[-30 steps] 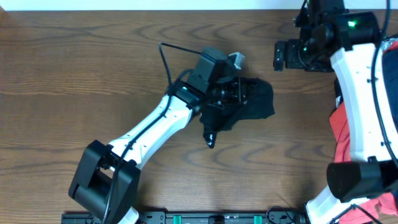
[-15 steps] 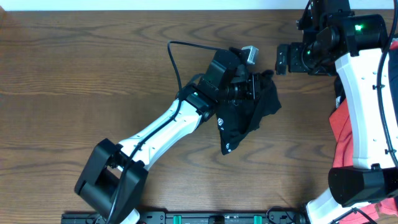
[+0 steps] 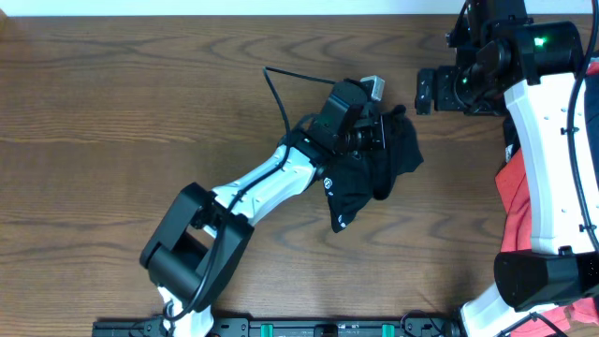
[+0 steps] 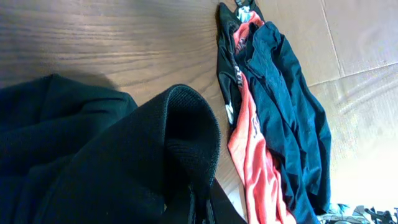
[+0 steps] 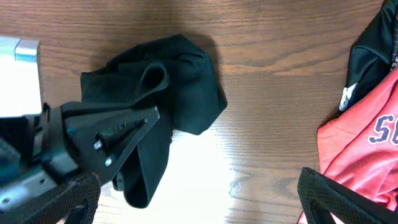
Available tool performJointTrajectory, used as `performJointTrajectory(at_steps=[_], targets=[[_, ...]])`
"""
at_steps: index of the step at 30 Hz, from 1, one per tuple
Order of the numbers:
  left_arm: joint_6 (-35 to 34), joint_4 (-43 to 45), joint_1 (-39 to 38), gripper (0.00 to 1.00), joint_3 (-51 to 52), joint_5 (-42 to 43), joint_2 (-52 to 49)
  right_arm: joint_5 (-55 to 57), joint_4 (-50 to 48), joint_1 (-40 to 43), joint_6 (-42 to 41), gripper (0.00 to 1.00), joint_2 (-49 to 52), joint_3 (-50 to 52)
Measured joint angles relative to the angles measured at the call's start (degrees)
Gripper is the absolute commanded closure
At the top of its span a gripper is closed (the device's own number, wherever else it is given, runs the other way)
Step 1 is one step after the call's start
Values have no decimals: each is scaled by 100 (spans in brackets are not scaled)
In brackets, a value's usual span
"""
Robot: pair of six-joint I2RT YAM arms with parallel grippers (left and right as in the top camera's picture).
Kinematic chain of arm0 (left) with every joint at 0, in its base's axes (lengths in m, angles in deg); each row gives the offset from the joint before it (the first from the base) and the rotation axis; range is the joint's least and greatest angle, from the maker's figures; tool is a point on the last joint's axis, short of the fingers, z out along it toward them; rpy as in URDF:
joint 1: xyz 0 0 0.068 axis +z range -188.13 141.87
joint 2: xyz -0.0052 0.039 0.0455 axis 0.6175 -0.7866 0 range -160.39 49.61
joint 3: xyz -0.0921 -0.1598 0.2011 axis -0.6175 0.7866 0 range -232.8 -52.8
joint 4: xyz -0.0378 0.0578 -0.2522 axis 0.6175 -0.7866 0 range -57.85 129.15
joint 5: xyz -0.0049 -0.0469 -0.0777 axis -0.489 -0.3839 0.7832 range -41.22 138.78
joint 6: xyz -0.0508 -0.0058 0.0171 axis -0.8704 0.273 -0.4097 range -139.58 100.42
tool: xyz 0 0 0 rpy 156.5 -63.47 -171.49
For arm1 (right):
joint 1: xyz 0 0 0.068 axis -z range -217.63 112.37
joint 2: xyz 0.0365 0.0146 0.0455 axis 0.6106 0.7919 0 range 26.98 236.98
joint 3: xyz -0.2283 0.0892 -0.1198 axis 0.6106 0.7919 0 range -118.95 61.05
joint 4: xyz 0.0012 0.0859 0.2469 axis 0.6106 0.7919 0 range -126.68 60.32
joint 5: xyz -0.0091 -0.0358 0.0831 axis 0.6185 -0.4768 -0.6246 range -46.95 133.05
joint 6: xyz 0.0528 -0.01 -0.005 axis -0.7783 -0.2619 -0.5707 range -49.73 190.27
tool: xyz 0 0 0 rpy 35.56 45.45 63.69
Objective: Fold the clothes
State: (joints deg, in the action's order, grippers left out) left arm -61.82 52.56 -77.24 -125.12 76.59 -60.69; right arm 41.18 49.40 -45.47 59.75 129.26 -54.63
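A black garment (image 3: pixel 374 167) lies bunched on the wooden table, right of centre. My left gripper (image 3: pixel 382 131) is shut on a raised fold of it; in the left wrist view the black cloth (image 4: pixel 124 162) fills the lower left and runs into the jaws (image 4: pixel 199 211). My right gripper (image 3: pixel 423 91) is open and empty, hovering just right of the garment's top edge. In the right wrist view the garment (image 5: pixel 186 87) lies ahead of the open fingers (image 5: pixel 199 199), with the left gripper's body (image 5: pixel 93 137) on it.
A pile of red and dark clothes (image 3: pixel 513 192) lies at the table's right edge beside the right arm. It also shows in the left wrist view (image 4: pixel 261 124) and the right wrist view (image 5: pixel 367 137). Bare wooden table (image 3: pixel 112 112) spreads to the left.
My left gripper has moved right and away from its base, dragging the black garment with it. The right gripper shifted slightly and now holds still.
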Motion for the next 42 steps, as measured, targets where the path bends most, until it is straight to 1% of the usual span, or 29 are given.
performJointTrajectory(at_steps=[1, 2, 3, 4, 5, 6, 10, 12, 18, 25, 27, 31, 33, 37, 42], targets=[[-2, 22, 0, 78, 0, -2, -31, 0, 4, 0, 2, 1, 0, 0], [17, 37, -2, 55, 0, -17, -50, 0, 11, 0, 0, 1, 0, 0], [13, 57, -2, 35, 0, -24, -63, 0, 20, 0, 2, 1, -2, 0], [-11, 68, -2, 25, 0, -39, -72, 0, 28, 0, 0, 1, 0, 0], [-17, 98, -2, 7, 0, -55, -81, 0, 31, 0, 0, 1, -2, 0], [-17, 166, -4, 2, 0, -72, -90, 0, 31, 0, 0, 1, -2, 0], [-39, 459, -28, 2, 0, -98, -98, 0, 33, 0, 0, 1, 0, 0], [-39, 468, -42, 2, 0, -111, -98, 0, 35, 0, 0, 1, -2, 0], [-39, -74, 131, 2, 0, -105, -103, 0, 87, 0, 0, 1, -2, -50], [-39, 232, 920, 2, 0, 487, -105, 0, 90, 0, 0, 1, 0, -275], [-39, 221, 1045, 2, 0, 643, -105, 0, 85, 0, 0, 1, -2, -302], [-42, 140, 1051, 2, 0, 966, -92, 0, 74, 0, 0, 1, -2, -332], [-48, -195, 1029, 2, -4, 1123, -57, 0, 83, 0, 0, 1, -2, -337], [-11, -1252, 1062, 2, -4, 1316, 22, 4, 151, 0, 0, 1, -2, -348], [341, -2520, 1447, 2, -2, 1410, 155, 46, 267, 0, -2, 1, 0, -348]])
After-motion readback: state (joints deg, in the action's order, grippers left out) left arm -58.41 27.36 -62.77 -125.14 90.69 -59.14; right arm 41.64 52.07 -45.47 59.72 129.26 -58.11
